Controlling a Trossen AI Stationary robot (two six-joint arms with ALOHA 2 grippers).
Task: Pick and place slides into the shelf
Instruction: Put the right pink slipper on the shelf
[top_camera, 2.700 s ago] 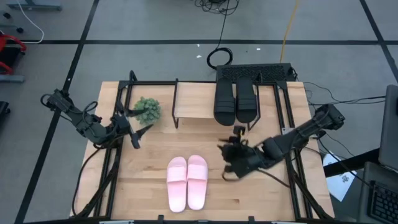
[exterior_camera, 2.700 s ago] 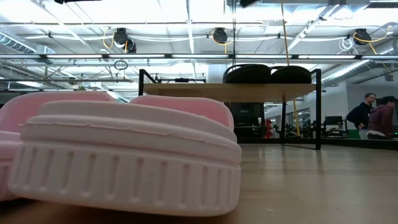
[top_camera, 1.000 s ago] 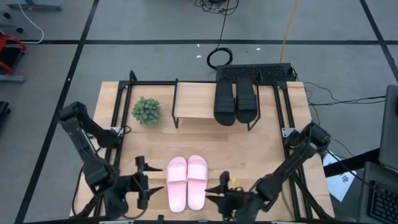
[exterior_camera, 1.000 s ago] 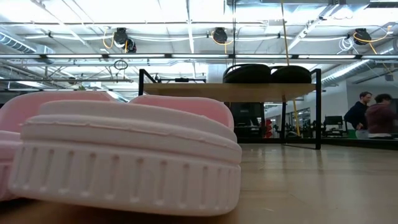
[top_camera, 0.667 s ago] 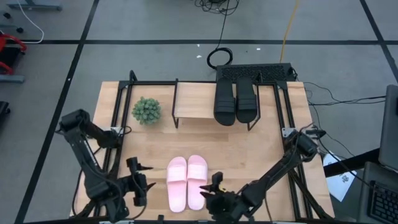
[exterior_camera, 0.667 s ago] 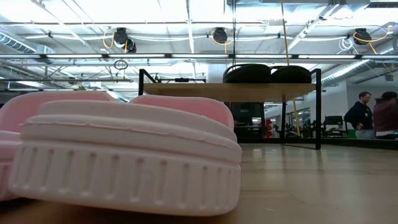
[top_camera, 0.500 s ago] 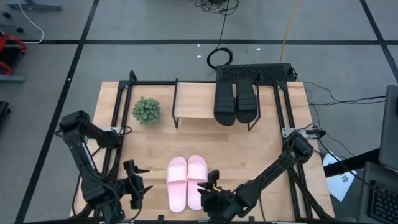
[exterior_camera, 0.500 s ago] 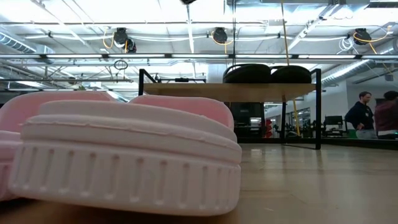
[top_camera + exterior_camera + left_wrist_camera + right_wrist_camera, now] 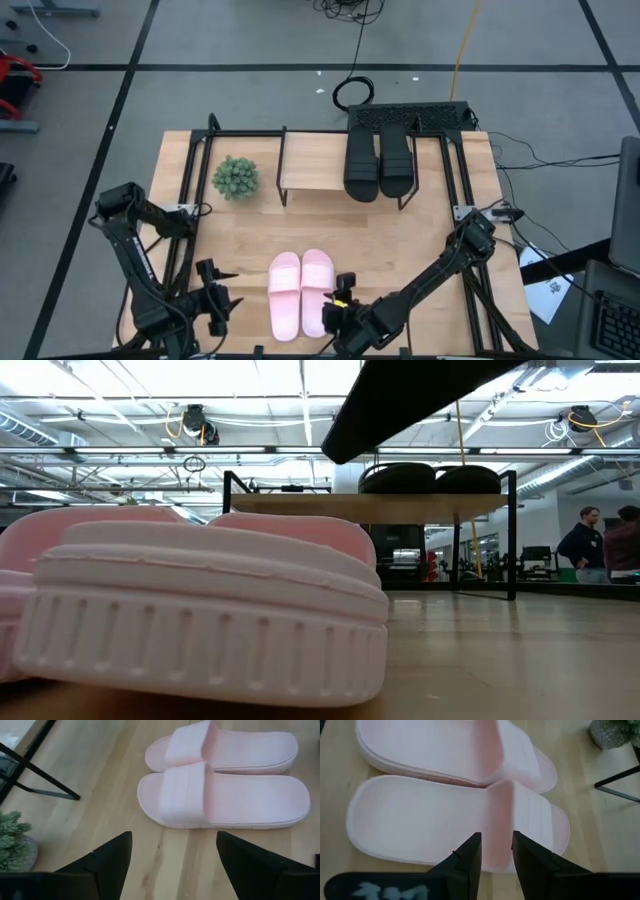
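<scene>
High view: the shelf (image 9: 315, 158) stands at the far side of the worktop (image 9: 420, 250). The black slides (image 9: 378, 160) lie side by side on its right end; the left part of its top board is bare. A small potted plant (image 9: 235, 177) sits on the worktop just left of the shelf. The pink slides (image 9: 301, 290) lie as a pair on the worktop near its front edge, well apart from the shelf. The left gripper (image 9: 214, 297) is to their left, apart from them; the right gripper (image 9: 341, 305) is at the right pink slide's outer edge.

Low view: the pink slides (image 9: 190, 610) fill the foreground. Behind them is the shelf (image 9: 370, 505) on thin black legs, with the black slides (image 9: 430, 479) on top. A dark arm section crosses the top of the picture. People stand at far right in the room.

Left wrist view: fingers (image 9: 112, 855) spread wide, holding nothing; pink slides (image 9: 225, 790) ahead, potted plant (image 9: 15, 842) off to one side.

Right wrist view: fingers (image 9: 470, 852) nearly closed with a narrow gap, over the nearer pink slide (image 9: 455, 820), gripping nothing.
</scene>
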